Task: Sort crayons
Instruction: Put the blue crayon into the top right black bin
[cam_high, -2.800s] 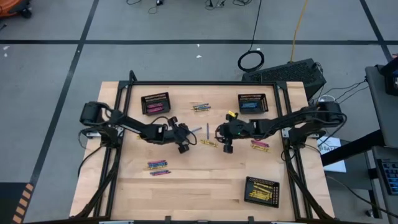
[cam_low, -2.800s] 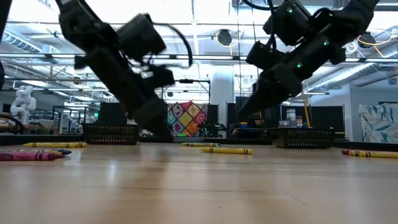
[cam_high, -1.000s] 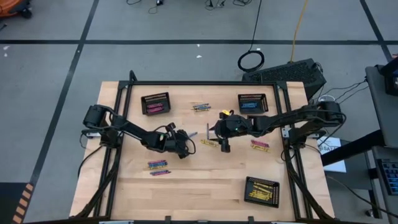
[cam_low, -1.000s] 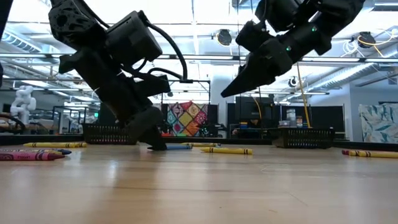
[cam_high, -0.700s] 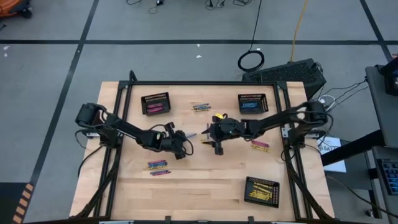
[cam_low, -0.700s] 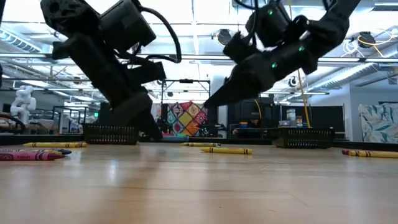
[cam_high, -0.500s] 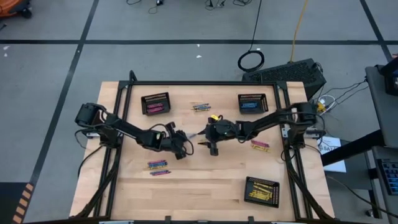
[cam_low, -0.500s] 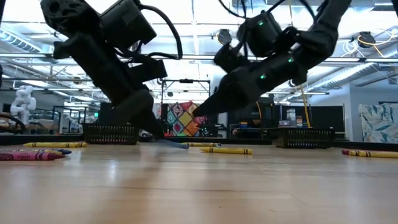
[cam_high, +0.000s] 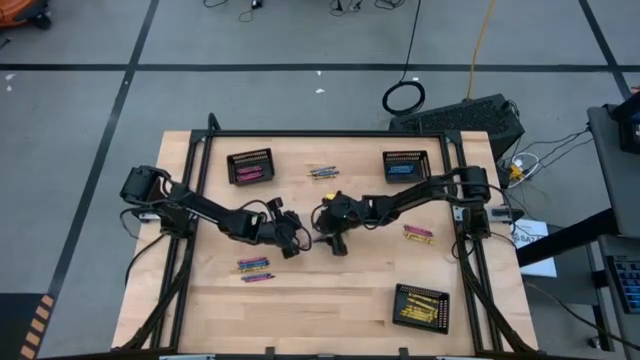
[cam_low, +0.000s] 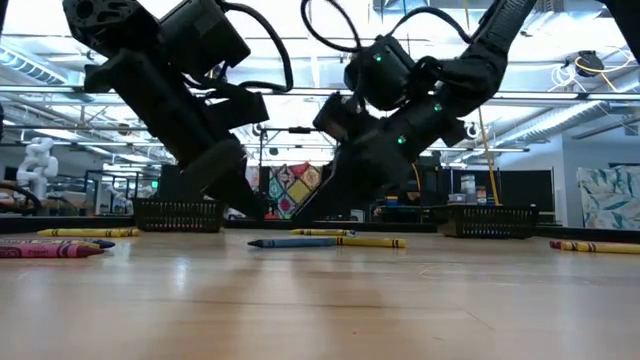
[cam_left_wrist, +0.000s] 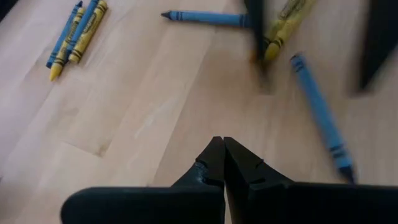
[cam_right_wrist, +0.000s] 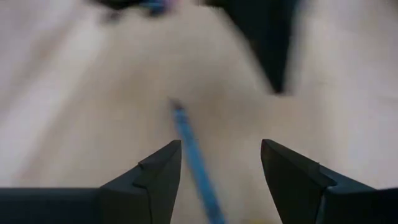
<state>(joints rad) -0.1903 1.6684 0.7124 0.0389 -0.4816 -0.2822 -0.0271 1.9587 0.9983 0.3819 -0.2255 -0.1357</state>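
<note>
Apart from large letters that look like "SATA" on the white sheet right of the table, no legible text, brand, number or sign can be read in any view. Dark printed bands are seen on the paper wrappers of the blue crayons (cam_left_wrist: 318, 111) and yellow crayons (cam_left_wrist: 283, 25) ahead of the left gripper (cam_left_wrist: 222, 142), but the lettering cannot be resolved. The wrapper of the blue crayon (cam_right_wrist: 194, 158) between the fingers of the right gripper (cam_right_wrist: 221, 152) is blurred and unreadable.

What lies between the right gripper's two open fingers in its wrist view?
A blue crayon lies on the bare wooden table, running between the right gripper fingers; nothing else shows there in the right wrist view.
</note>
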